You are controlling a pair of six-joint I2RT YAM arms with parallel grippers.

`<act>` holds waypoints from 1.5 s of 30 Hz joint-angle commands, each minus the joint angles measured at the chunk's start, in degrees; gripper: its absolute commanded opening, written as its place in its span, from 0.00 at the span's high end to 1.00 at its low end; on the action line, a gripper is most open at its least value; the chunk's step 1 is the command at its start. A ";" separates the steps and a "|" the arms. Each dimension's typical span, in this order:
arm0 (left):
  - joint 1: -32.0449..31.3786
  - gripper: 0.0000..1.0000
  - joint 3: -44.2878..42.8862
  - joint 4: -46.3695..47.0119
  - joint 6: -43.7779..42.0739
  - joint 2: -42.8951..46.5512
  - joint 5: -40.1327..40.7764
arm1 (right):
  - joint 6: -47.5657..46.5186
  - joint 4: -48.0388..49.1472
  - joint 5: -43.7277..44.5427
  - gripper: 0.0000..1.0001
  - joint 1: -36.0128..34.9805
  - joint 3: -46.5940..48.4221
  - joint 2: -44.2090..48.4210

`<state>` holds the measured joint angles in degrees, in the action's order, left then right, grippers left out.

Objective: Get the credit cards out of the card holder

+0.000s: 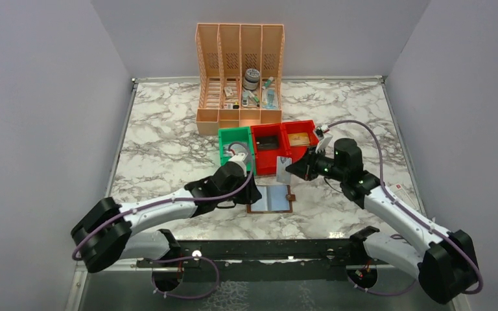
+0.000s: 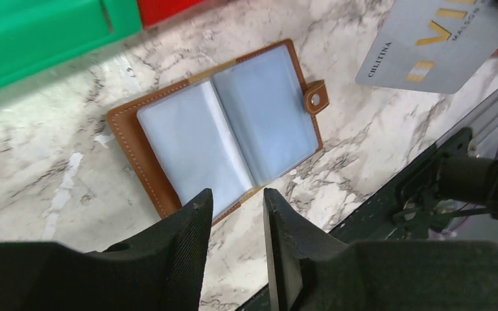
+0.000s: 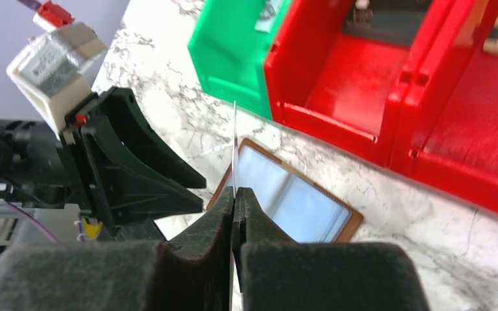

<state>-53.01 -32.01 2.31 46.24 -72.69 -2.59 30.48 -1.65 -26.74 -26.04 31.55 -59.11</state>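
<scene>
right gripper (image 3: pixel 235 192) pinches the grey credit card (image 2: pixel 438 45) by one thin edge, might slip out mid-air; left gripper (image 2: pixel 237 202) sits parted and empty over the card holder (image 2: pixel 227 129)

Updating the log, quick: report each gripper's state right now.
Left gripper: open, holding nothing.
Right gripper: shut on a grey credit card.

Edge-on card (image 3: pixel 235 146) — in right end effector (image 3: pixel 235 192)

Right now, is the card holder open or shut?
Open: the card holder lies spread flat, clear sleeves facing up, snap tab unfastened.
</scene>
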 commanded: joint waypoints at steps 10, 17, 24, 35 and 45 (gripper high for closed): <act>14.52 0.31 -3.50 -26.60 -7.02 15.21 10.74 | -11.46 6.34 6.09 0.99 -9.64 10.32 -7.35; 23.31 0.17 -0.01 -28.85 -3.96 19.41 10.40 | -21.16 2.63 23.56 0.99 -19.18 21.23 -17.90; 24.10 0.15 4.26 -28.29 1.54 27.15 9.89 | -32.69 -3.37 29.61 0.99 -23.47 36.26 -31.73; 24.19 0.11 6.99 -28.09 2.04 33.47 7.06 | -47.54 -7.80 40.65 0.99 -26.41 50.76 -51.07; 24.19 0.11 6.82 -27.88 2.44 33.21 7.32 | -57.28 -2.53 45.90 0.99 -26.51 53.79 -58.62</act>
<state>-29.19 -25.50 -25.78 47.90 -40.29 5.45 -21.10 -7.25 15.16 -52.18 82.72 -115.31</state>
